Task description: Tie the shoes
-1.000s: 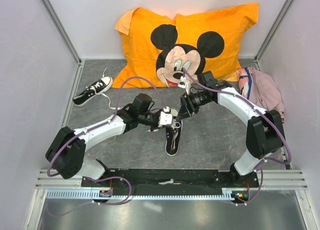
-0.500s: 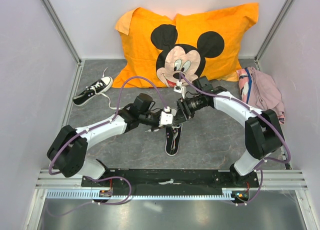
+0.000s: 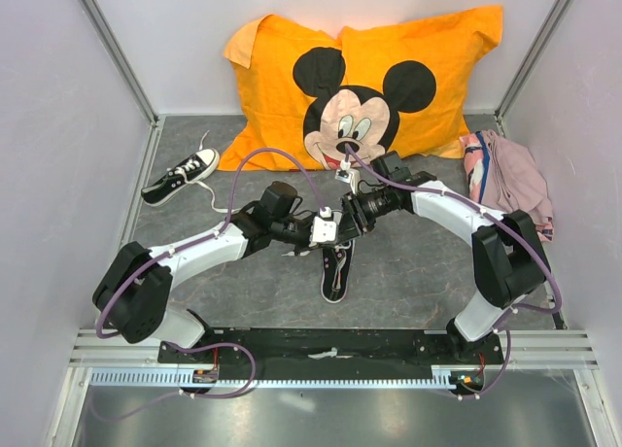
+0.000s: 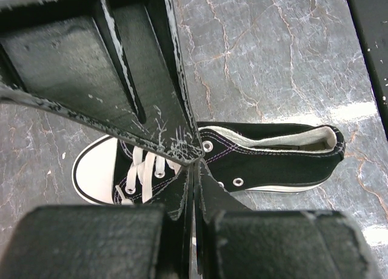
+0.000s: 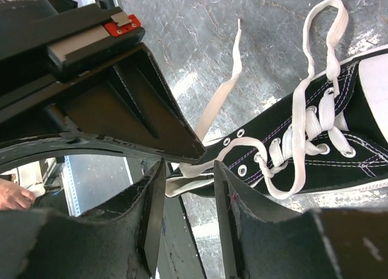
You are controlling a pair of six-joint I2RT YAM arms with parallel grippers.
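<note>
One black sneaker (image 3: 335, 269) with white laces lies mid-table, toe toward the back wall; it also shows in the left wrist view (image 4: 273, 157) and the right wrist view (image 5: 315, 164). A second sneaker (image 3: 182, 177) lies at the far left. My left gripper (image 3: 330, 230) hovers over the first shoe with its jaws (image 4: 195, 170) pressed together, a thin white sliver of lace between them. My right gripper (image 3: 350, 217) is open right beside it, its jaws (image 5: 185, 176) on either side of a lace strand (image 5: 200, 167) that runs from the top eyelets. Another lace end (image 5: 224, 91) trails on the table.
An orange Mickey Mouse pillow (image 3: 360, 78) leans against the back wall. A pink cloth bundle (image 3: 510, 175) lies at the right wall. A black base rail (image 3: 330, 348) runs along the near edge. White walls close in both sides.
My right gripper has moved left and slightly down until it sits against the left gripper over the shoe. The left arm and both shoes have stayed put.
</note>
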